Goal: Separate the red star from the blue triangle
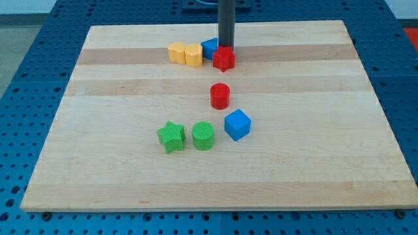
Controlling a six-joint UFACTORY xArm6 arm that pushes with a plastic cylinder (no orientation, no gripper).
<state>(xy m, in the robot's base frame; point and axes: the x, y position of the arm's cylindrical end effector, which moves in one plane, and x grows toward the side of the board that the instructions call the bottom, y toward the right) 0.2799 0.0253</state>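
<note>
Your tip point(226, 49), bare and holding nothing, sits at the view's top, touching the red star point(223, 59) from above, with the blue triangle point(209, 47) just beside the star's upper left

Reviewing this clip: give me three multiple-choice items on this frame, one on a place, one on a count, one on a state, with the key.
1. Where is my tip?
A. beside the green star
B. at the red star, next to the blue triangle
C. off the board

2. How many red blocks are there?
A. one
B. two
C. three

3. The red star and the blue triangle are:
A. close together, seemingly touching
B. far apart
C. stacked

Key: B, the rod ends just above the red star near the view's top; B, the star and the red cylinder; A, no gap shows between them.
</note>
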